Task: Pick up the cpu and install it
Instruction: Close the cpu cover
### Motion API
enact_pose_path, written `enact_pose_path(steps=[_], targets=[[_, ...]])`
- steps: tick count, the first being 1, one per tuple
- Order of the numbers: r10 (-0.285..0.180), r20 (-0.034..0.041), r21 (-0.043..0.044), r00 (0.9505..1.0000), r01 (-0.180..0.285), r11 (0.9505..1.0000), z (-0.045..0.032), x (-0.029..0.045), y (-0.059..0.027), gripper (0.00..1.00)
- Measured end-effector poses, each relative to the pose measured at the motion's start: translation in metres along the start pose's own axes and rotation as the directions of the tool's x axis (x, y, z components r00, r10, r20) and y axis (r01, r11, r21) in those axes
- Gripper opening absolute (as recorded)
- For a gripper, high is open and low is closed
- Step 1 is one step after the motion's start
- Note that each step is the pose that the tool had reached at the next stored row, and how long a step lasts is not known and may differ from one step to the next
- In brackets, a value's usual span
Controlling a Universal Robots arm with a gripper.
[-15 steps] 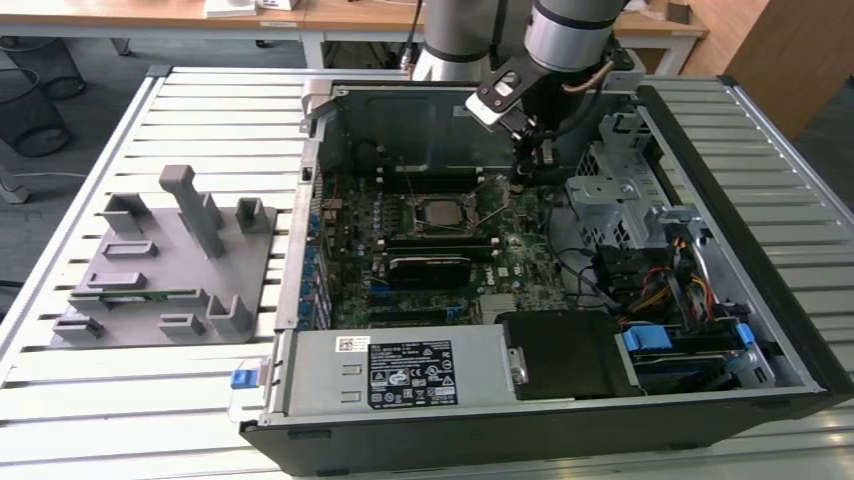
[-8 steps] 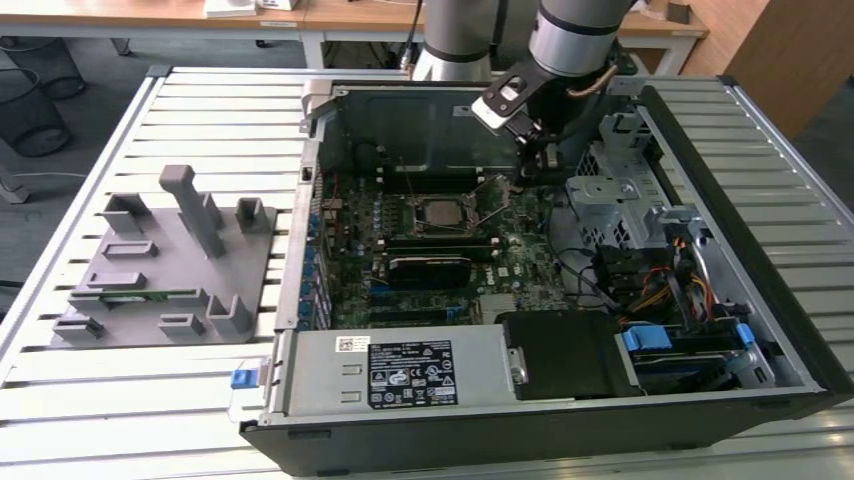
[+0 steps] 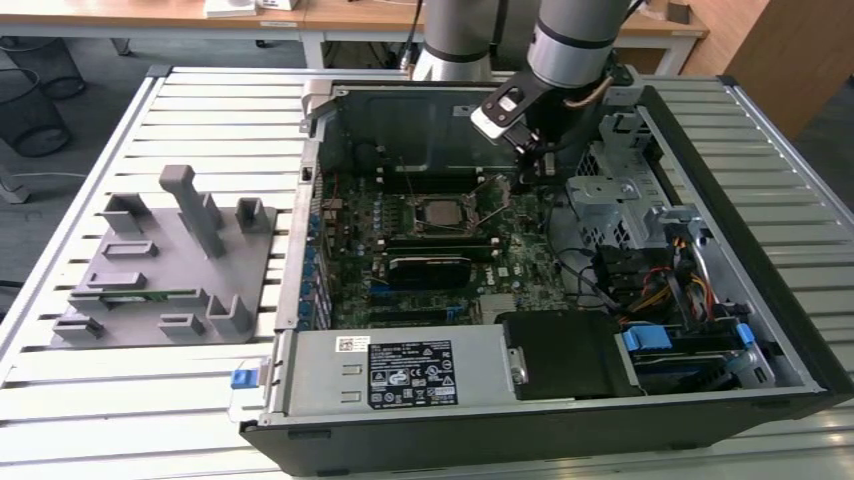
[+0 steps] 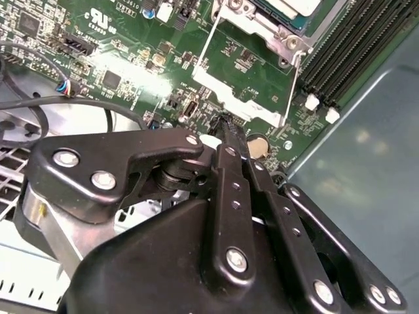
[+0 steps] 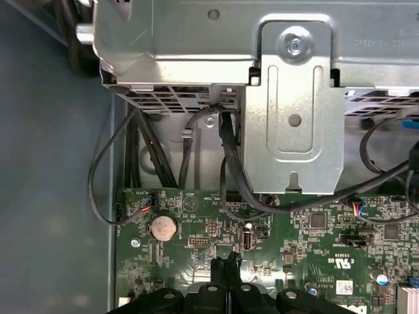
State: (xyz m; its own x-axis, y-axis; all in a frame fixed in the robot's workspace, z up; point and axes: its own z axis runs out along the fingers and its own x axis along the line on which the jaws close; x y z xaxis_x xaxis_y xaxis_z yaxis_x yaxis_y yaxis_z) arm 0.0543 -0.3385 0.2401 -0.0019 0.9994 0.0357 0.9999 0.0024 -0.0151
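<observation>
The cpu point(image 3: 439, 211) is a pale silvery square lying in the socket in the middle of the green motherboard point(image 3: 400, 290), inside the open computer case. Its edge shows in the second wrist view as the cpu point(image 4: 296, 6). My gripper point(image 3: 533, 176) hangs over the board to the exterior view's right of the socket. The gripper point(image 4: 226, 124) is shut, its black fingers pressed together with nothing visible between them, and its tip is just above the board near the socket's metal frame point(image 4: 243, 88) and wire lever. The first wrist view shows the gripper point(image 5: 229, 263) shut too.
A silver drive cage point(image 5: 294, 98) with black cables point(image 5: 229, 163) stands close beside the gripper. Memory slots point(image 4: 353, 52) run past the socket. A coin battery point(image 5: 163, 227) sits on the board. A grey parts fixture point(image 3: 160, 260) lies outside the case, at the exterior view's left.
</observation>
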Motion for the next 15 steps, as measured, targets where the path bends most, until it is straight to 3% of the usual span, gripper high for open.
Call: enact_pose_path(steps=[6, 15], targets=[[0.000, 0.0000, 0.0019, 1.0000, 0.000, 1.0000, 0.0016, 0.0000, -0.0035, 0.11], [0.000, 0.0001, 0.0048, 1.0000, 0.000, 1.0000, 0.0017, 0.0002, -0.0169, 0.11]])
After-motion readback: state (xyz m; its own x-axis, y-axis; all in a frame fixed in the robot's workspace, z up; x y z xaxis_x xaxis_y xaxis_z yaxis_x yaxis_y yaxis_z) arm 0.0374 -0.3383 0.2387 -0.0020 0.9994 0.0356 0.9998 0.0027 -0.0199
